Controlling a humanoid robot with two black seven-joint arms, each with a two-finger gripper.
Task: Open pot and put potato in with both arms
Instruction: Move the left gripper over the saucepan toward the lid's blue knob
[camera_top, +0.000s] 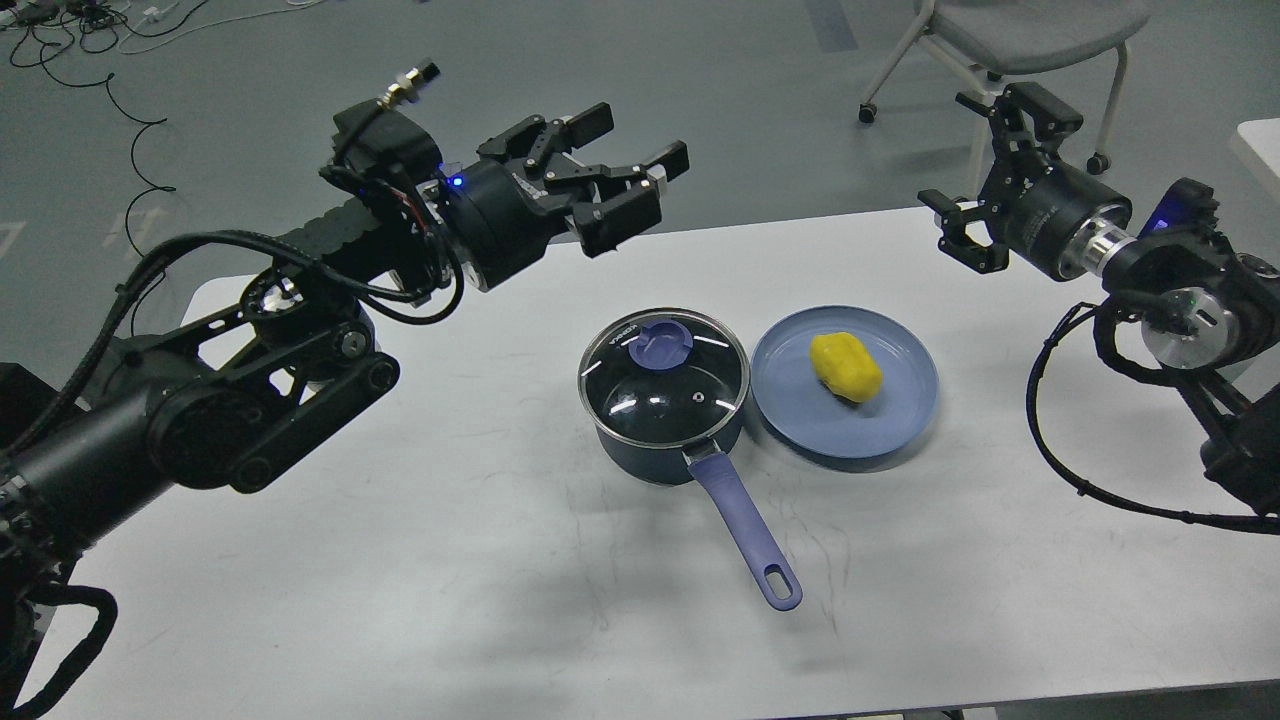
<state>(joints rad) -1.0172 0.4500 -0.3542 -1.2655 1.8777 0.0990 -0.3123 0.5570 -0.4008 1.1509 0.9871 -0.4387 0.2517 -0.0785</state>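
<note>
The pot (665, 420) stands near the middle of the white table (400, 600), upright, with its glass lid (663, 377) on top and closed. The lid has a purple knob (660, 346) on its far part. The long purple handle (745, 530) of the pot points toward me and a little to the right, and the hole at its end is on the near side.

Just to the right of the pot is a flat blue plate (900, 420), almost touching the pot's side. The potato (846, 367) lies on this plate, a little far of its centre, yellow and lumpy.

My left gripper (630, 170) is up in the air, far and left of the pot, well apart from the lid. My left arm comes from the left edge, rises over the table and points to the right, nearly level. Its fingers are spread apart and hold nothing.

My right gripper (985, 175) is also in the air, far and right of the plate, over the far edge of the table. My right arm comes from the right edge and points to the left and away from me. Its fingers are apart too, one high and one low, with nothing between them.

Behind the table I see the grey floor (700, 80), a chair (1020, 40) at the far right and some cables (130, 130) at the far left.
</note>
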